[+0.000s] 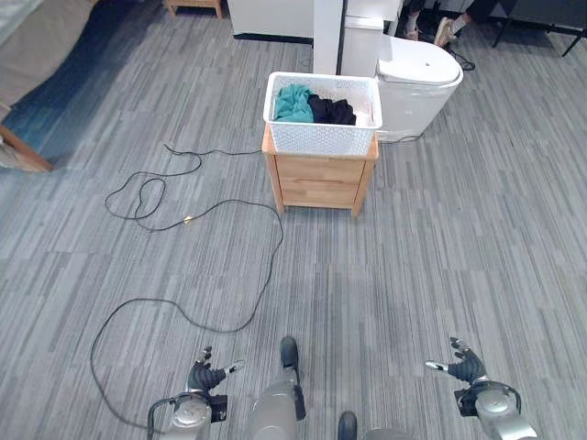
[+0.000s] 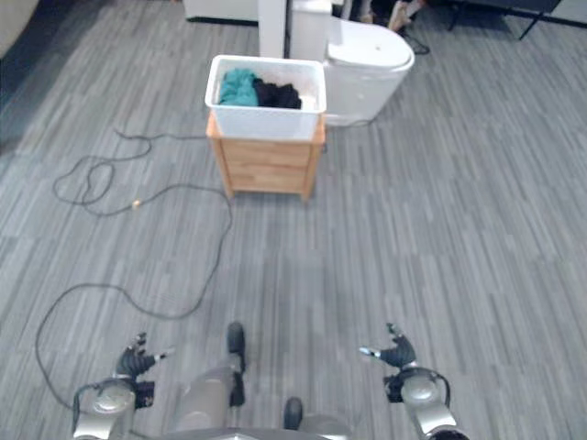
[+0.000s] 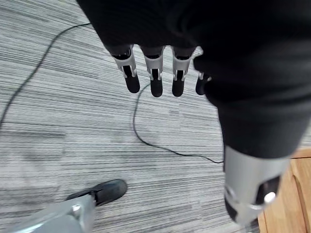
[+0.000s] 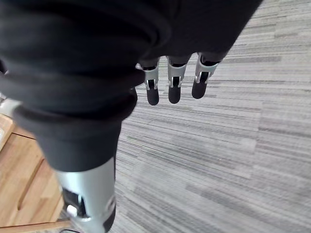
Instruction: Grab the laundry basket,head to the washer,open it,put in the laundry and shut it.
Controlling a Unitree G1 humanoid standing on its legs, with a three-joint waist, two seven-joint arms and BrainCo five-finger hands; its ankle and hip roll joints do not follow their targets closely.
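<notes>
A white laundry basket (image 1: pixel 321 137) stands on a small wooden cabinet (image 1: pixel 319 181) straight ahead, some way off. Teal cloth (image 1: pixel 293 103) and black cloth (image 1: pixel 332 112) lie inside it. Behind the basket to the right stands a white toilet (image 1: pixel 417 87), its lid down. My left hand (image 1: pixel 204 378) hangs low at the lower left, fingers (image 3: pixel 154 82) straight and empty above the floor. My right hand (image 1: pixel 468 368) is at the lower right, also open, with its fingers (image 4: pixel 172 85) holding nothing. Both hands are far from the basket.
Grey striped carpet floor (image 1: pixel 413 266) lies between me and the cabinet. A thin black cord (image 1: pixel 156 197) snakes over the floor to the cabinet's left. A bed corner (image 1: pixel 27 82) is at the far left. A person's feet (image 1: pixel 445 27) show behind the toilet.
</notes>
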